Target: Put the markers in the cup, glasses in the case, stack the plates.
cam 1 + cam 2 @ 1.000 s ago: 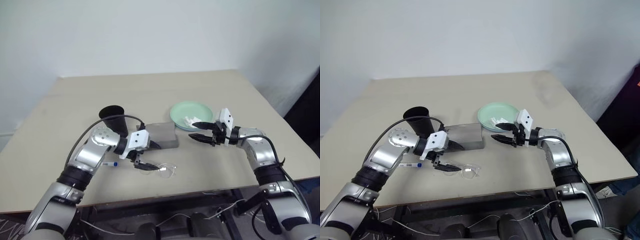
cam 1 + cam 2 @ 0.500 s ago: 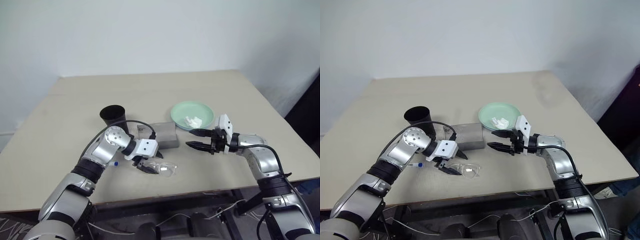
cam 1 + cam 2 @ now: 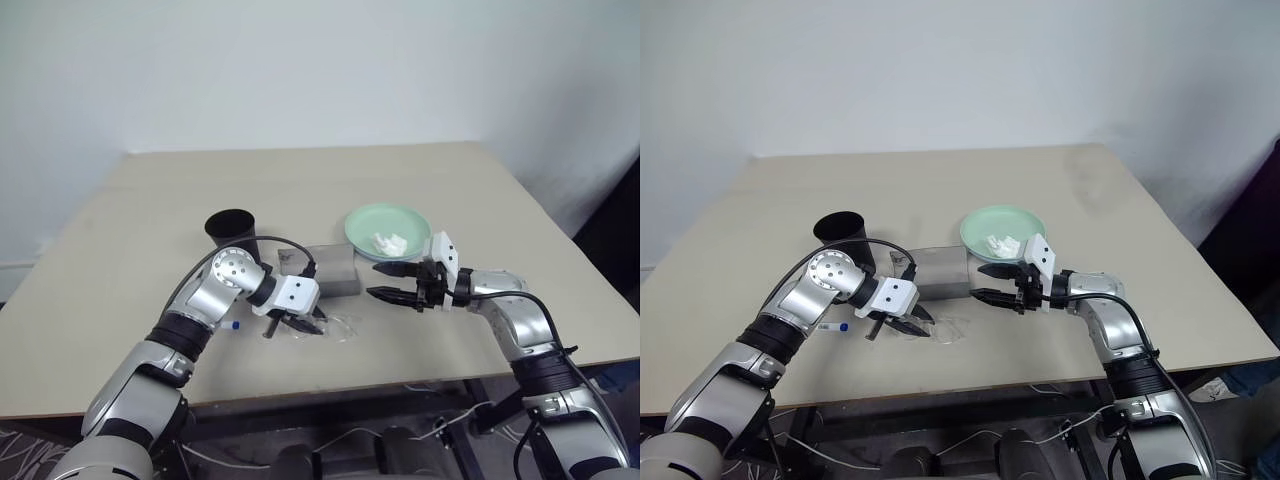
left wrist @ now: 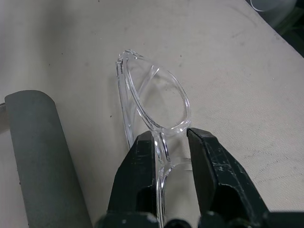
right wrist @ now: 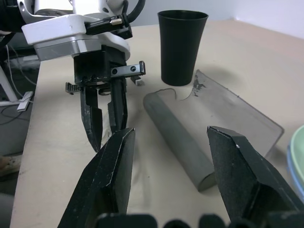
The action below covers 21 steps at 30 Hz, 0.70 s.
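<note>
Now the left gripper (image 4: pixel 170 142) pinches the glasses (image 4: pixel 152 102) on the table, beside the case (image 3: pixel 331 270). Right gripper (image 3: pixel 388 281) hovers with fingers apart, holding nothing. Tissue (image 3: pixel 387 241) lies in the green plate (image 3: pixel 366 221).

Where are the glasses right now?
The glasses lie on the table near its front edge, just in front of the grey case, with the left claw closing around their bridge.

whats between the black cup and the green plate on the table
The grey case lies between the cup and the mint green plate, slightly nearer the robot, seen in both eye views.
</note>
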Tool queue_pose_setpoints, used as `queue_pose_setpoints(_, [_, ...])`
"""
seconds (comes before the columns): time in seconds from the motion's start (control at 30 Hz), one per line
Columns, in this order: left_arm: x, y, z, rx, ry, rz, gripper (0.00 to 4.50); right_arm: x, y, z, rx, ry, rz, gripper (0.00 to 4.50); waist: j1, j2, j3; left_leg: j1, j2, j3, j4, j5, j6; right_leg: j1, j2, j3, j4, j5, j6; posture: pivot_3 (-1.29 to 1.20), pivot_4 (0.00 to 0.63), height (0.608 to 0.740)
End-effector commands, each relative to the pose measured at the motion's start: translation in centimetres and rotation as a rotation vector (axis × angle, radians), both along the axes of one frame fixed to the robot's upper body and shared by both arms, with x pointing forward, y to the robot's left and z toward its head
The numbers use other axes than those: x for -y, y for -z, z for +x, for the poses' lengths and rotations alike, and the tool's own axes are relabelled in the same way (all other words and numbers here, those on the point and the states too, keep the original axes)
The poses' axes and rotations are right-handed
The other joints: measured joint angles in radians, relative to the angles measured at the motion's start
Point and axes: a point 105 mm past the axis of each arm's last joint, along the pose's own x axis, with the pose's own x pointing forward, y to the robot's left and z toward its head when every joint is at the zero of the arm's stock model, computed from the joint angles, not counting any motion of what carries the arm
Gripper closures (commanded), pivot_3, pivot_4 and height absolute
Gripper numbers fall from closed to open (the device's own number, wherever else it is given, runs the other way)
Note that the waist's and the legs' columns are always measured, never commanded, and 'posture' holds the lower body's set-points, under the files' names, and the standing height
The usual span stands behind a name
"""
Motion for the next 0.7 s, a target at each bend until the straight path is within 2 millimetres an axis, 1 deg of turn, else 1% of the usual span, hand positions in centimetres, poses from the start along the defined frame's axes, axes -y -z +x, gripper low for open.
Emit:
queue_pose_setpoints(0.03, [-0.4, -1.0, 0.6, 0.042, 0.002, 0.022, 3.49, -0.1, -1.2, 0.1, 0.047, -0.002, 0.024, 1.87, 0.000, 0.000, 0.000, 0.000, 0.000, 0.000, 0.000, 0.000, 0.000, 0.000, 0.000, 0.000, 0.000, 0.000, 0.000, 0.00, 0.000, 0.737])
queue_pose_setpoints(0.17, [-0.1, -2.3, 0.9, 0.034, -0.015, -0.023, 3.49, -0.2, -1.0, 0.0, 0.046, 0.000, 0.019, 1.87, 0.000, 0.000, 0.000, 0.000, 0.000, 0.000, 0.000, 0.000, 0.000, 0.000, 0.000, 0.000, 0.000, 0.000, 0.000, 0.00, 0.000, 0.737])
queue_pose_setpoints(0.27, [-0.4, -3.6, 1.6, 0.050, -0.039, -0.035, 3.49, -0.2, -1.0, 0.0, 0.046, 0.001, 0.016, 1.87, 0.000, 0.000, 0.000, 0.000, 0.000, -0.001, 0.000, 0.000, 0.000, -0.001, 0.000, 0.000, 0.000, 0.000, 0.000, 0.00, 0.000, 0.737])
queue_pose_setpoints(0.4, [-0.7, -6.5, 2.8, 0.064, -0.087, -0.096, 3.49, -0.2, -1.0, 0.2, 0.052, 0.004, 0.013, 1.87, 0.001, -0.001, 0.000, -0.001, 0.000, -0.001, 0.000, 0.000, 0.000, -0.001, 0.000, -0.001, 0.000, 0.000, 0.001, 0.00, 0.000, 0.737])
queue_pose_setpoints(0.5, [-0.8, -7.7, 3.3, 0.068, -0.103, -0.121, 3.49, -0.3, -1.1, 0.3, 0.058, 0.006, 0.014, 1.87, 0.000, -0.001, 0.000, -0.001, 0.000, -0.001, -0.001, 0.000, 0.000, -0.001, 0.000, -0.001, 0.000, 0.000, 0.001, 0.00, 0.000, 0.737])
queue_pose_setpoints(0.57, [-0.9, -8.0, 3.6, 0.066, -0.117, -0.121, 3.49, -0.4, -1.1, 0.4, 0.062, 0.007, 0.015, 1.87, 0.000, -0.001, 0.000, -0.001, 0.000, -0.001, -0.001, 0.000, 0.000, -0.001, 0.000, -0.001, 0.000, 0.000, 0.001, 0.00, 0.000, 0.737])
queue_pose_setpoints(0.7, [-0.8, -7.5, 3.4, 0.053, -0.095, -0.094, 3.49, -0.6, -1.1, 0.5, 0.065, 0.009, 0.014, 1.87, 0.000, -0.001, 0.000, -0.001, 0.000, -0.001, -0.001, 0.000, 0.000, -0.001, 0.000, -0.001, 0.000, 0.000, 0.001, 0.00, 0.000, 0.737])
